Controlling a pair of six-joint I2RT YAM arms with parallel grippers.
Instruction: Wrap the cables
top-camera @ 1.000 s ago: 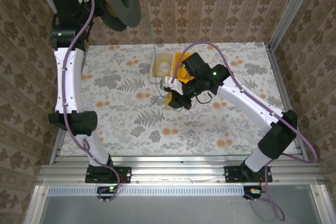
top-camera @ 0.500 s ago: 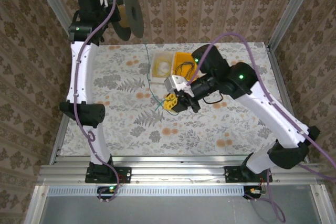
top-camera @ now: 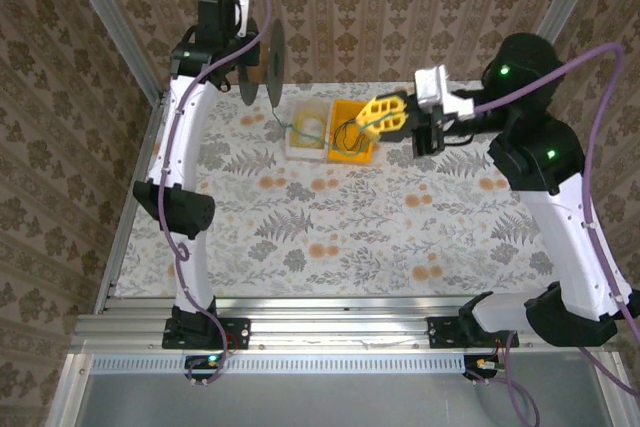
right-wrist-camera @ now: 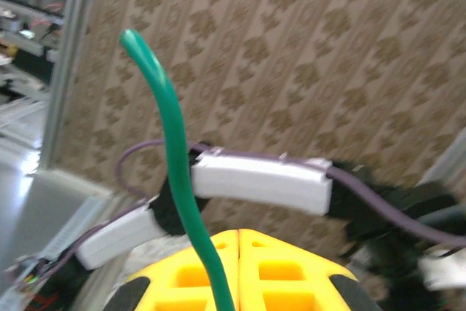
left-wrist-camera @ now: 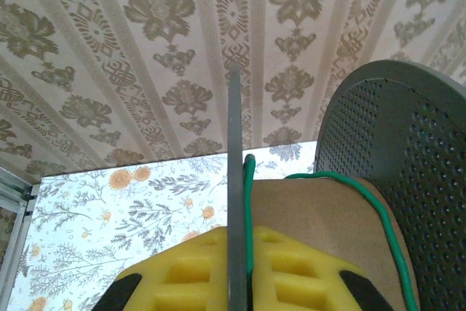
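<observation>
Holding the rim of a dark round spool (top-camera: 276, 63), the left gripper (left-wrist-camera: 237, 271) was raised at the far left corner of the floral-patterned table (top-camera: 300, 237). In the left wrist view its yellow fingers (left-wrist-camera: 291, 274) were pressed onto the thin grey flange from both sides. A wound green cable (left-wrist-camera: 331, 175) lay around the brown core between that flange and a second, perforated one.

The right gripper (right-wrist-camera: 238, 253) was lifted above the far middle of the table, pointing towards the left arm. Its yellow fingers were closed together with no gap between them. A thin green cable (right-wrist-camera: 178, 172) rose from them and curved up to a free end. It appeared to be pinched between the pads, but the contact point lay below the edge of the right wrist view. In the overhead view this cable ran from the fingers down towards a yellow rectangular tray (top-camera: 355, 154).

That tray sat at the far edge of the table and held a loose tangle of dark cables (top-camera: 349, 131). A pale translucent tray (top-camera: 292, 143) stood just beside it on the left and held a pale yellow cable coil (top-camera: 312, 127).
</observation>
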